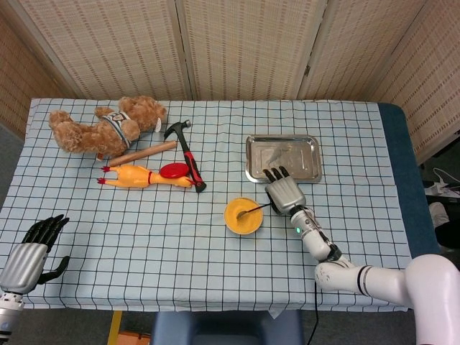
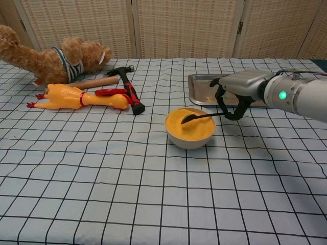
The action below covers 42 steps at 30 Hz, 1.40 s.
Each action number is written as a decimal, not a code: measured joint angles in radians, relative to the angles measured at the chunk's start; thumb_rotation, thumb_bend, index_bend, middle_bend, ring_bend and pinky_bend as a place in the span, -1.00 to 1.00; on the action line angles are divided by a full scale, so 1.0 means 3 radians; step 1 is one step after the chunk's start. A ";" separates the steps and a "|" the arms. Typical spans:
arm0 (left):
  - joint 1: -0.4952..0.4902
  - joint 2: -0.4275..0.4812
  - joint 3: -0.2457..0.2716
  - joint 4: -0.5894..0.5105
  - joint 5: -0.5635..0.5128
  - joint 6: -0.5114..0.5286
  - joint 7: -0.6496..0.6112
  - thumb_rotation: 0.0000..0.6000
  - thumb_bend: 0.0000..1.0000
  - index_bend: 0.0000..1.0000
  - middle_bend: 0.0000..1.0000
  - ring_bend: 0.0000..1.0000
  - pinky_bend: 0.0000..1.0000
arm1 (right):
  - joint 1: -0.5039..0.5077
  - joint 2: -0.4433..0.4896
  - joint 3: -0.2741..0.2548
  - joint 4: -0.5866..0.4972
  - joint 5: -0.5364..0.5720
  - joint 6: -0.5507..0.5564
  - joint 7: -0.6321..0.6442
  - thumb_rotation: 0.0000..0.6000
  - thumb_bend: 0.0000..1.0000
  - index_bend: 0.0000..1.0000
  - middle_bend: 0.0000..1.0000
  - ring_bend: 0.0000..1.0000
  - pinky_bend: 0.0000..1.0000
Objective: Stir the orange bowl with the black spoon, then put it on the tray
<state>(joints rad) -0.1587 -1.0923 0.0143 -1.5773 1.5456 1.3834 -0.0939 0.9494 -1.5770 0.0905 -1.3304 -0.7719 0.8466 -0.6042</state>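
One black spoon (image 2: 203, 116) pinched in right hand (image 2: 240, 89) fingers, over one orange bowl (image 2: 190, 127); left hand (image 1: 29, 253) spread, empty

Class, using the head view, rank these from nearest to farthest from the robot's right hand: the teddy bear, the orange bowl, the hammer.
Measured from the right hand:
1. Orange bowl, just to its left, the spoon reaching into it.
2. Hammer, mid-table, further left.
3. Teddy bear, at the far left corner.

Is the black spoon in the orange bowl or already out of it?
In it. The black spoon dips its tip inside the orange bowl, with its handle held by the right hand.
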 measured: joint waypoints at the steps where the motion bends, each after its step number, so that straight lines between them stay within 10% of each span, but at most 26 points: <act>1: 0.0000 0.0001 -0.0001 0.0002 -0.0002 0.0001 -0.0005 1.00 -0.16 -1.00 -1.00 -1.00 -0.84 | 0.0009 -0.0017 0.0010 0.0020 0.0013 -0.0004 -0.0013 1.00 0.36 0.60 -0.91 -1.00 -1.00; 42: 0.0012 0.0015 0.0019 -0.0016 0.0080 0.0062 -0.0032 1.00 -0.17 -1.00 -1.00 -1.00 -0.83 | 0.0329 0.0213 -0.0103 -0.0402 0.0363 0.0116 -0.0936 1.00 0.37 0.62 -0.91 -1.00 -1.00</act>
<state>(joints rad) -0.1552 -1.0878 0.0200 -1.5821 1.5695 1.4020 -0.1034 1.0481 -1.5132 0.0598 -1.4510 -0.6629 0.8813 -0.8851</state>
